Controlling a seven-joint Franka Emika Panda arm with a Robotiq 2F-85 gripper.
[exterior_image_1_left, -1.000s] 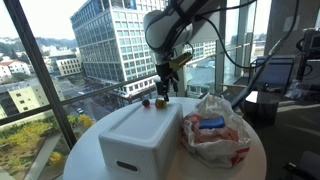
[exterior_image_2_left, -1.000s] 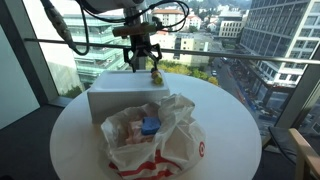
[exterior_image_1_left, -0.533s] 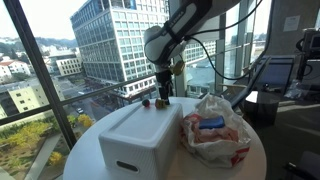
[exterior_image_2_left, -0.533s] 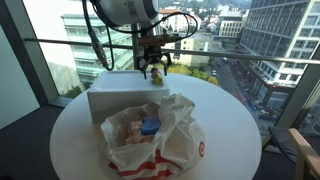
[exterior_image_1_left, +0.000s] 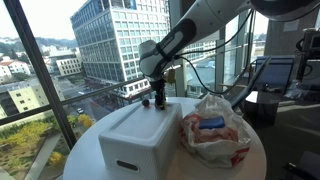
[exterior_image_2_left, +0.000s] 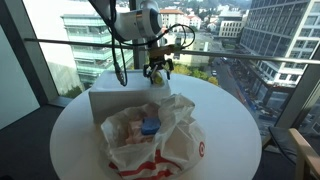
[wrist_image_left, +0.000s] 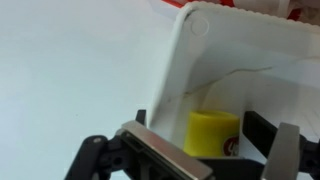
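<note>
End effector (exterior_image_2_left: 157, 72) fully spread, gripping nothing (yellow block (wrist_image_left: 212, 132) sits between fingers).

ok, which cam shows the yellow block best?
Wrist view: the yellow block sits close-up and central, its face clear. In both exterior views it is just a tiny speck under the tool, on the white box.

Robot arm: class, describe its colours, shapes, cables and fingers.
The arm has rounded white shells with darker joints. Black cables loop alongside it. The gripper is black; in the wrist view its fingers are dark grey, angular bars.
</note>
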